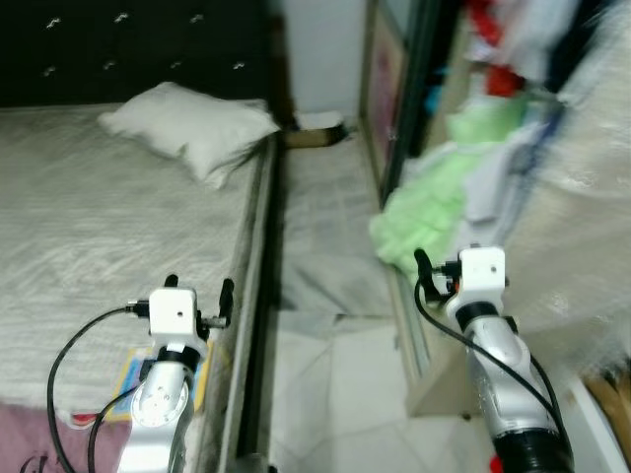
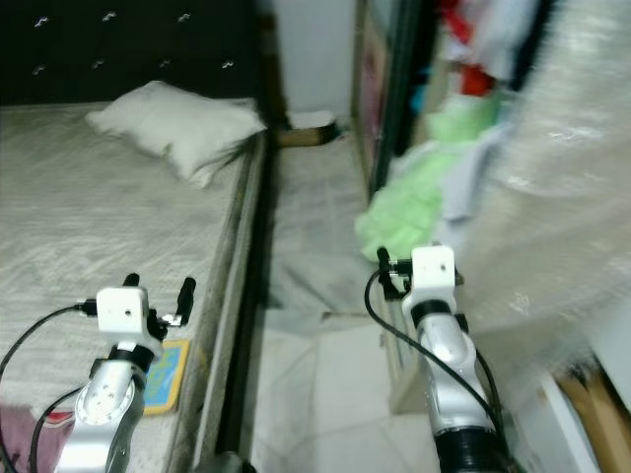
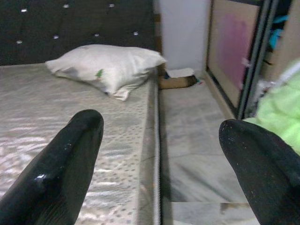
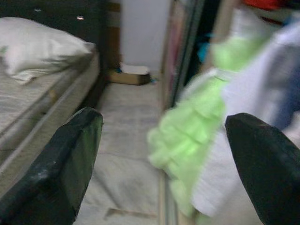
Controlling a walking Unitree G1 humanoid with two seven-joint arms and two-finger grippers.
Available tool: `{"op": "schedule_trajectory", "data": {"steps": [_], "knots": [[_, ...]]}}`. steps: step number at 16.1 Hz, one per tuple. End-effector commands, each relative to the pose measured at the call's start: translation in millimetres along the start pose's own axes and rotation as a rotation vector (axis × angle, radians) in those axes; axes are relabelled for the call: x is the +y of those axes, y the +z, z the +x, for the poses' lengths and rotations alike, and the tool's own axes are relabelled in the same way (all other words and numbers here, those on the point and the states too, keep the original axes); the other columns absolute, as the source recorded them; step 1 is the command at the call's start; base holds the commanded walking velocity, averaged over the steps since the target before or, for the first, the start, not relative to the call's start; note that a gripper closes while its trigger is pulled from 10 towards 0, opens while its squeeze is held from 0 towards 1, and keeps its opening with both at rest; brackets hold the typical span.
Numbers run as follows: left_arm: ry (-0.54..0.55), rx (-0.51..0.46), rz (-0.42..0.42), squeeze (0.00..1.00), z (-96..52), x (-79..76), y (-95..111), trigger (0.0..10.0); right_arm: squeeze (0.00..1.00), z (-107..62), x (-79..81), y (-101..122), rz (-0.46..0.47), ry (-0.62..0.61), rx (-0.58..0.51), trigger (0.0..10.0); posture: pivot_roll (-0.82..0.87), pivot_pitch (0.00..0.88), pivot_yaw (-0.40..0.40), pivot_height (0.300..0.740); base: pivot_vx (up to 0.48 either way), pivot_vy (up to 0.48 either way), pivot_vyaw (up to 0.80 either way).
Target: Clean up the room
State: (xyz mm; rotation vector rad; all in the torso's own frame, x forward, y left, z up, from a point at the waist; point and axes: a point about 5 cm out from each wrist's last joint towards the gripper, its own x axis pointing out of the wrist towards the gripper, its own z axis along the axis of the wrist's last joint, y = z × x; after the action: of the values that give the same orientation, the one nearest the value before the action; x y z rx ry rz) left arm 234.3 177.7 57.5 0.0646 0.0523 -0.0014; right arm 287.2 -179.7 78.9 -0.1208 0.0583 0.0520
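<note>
Fingers of the left gripper stand spread with nothing between them, above the edge of the bed; the right gripper likewise gapes empty, aimed at the light-green garment spilling from the open wardrobe. Nothing is grasped yet, so I judge this the approach step (the views are blurred, as if mid-walk). The next move probably calls for closing in on that soft, crumpled cloth, which should bunch easily when pinched. Further out, a plump white pillow lies on the quilted, patterned mattress by a dark tufted headboard, and a flat cardboard box sits on the pale tiled floor.
</note>
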Motion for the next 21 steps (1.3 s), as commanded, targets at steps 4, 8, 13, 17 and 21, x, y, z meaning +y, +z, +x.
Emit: {"op": "schedule_trajectory", "data": {"steps": [4,8,13,17,21], "knots": [[0.027,-0.028,0.015,0.00,4.9,2.6,5,10.0,0.00,5.2,4.5,5,-0.015,0.031,-0.022,10.0,-0.11,0.000,-0.001,0.740,0.000,0.000,0.80],[0.016,-0.025,0.020,0.00,5.9,0.7,4,10.0,0.00,6.0,6.7,4,-0.018,0.041,-0.027,10.0,-0.11,0.000,0.004,0.740,0.000,0.000,0.80],[0.011,-0.026,0.020,0.00,7.0,-1.3,4,10.0,0.00,10.7,4.7,8,-0.025,0.041,-0.041,10.0,-0.12,0.000,0.004,0.740,0.000,0.000,0.80],[0.026,-0.035,0.013,0.00,8.7,-2.3,5,10.0,0.00,15.6,1.3,11,-0.033,0.037,-0.052,10.0,-0.11,0.000,0.000,0.740,0.000,0.000,0.80],[0.038,-0.042,0.001,0.00,10.1,-2.0,6,10.0,0.00,19.2,1.3,13,-0.036,0.040,-0.060,10.0,-0.11,0.000,-0.005,0.740,0.000,0.000,0.80]]}}
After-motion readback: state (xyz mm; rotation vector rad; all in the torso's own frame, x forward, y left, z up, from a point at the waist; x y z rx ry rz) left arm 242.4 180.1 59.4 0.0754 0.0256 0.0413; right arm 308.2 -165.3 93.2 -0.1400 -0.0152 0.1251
